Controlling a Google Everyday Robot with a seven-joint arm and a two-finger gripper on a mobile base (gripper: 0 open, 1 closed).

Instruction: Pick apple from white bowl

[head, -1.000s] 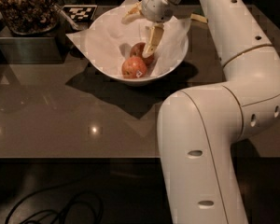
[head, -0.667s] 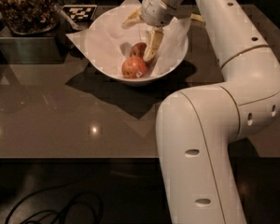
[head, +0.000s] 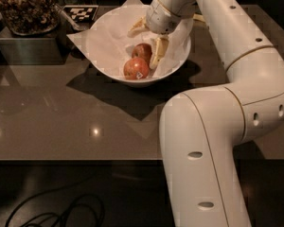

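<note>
Camera view: the gripper [head: 143, 45] hangs open over the apple [head: 142, 54] in the white bowl [head: 104, 63], where closing off-centre could roll it against the near stickered apple [head: 135, 69].

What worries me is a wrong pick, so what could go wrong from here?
The gripper hangs open over the apple in the white bowl. The stickered apple sits close in front, so closing might nudge it or grab it instead. A finger could also catch the paper liner.
</note>
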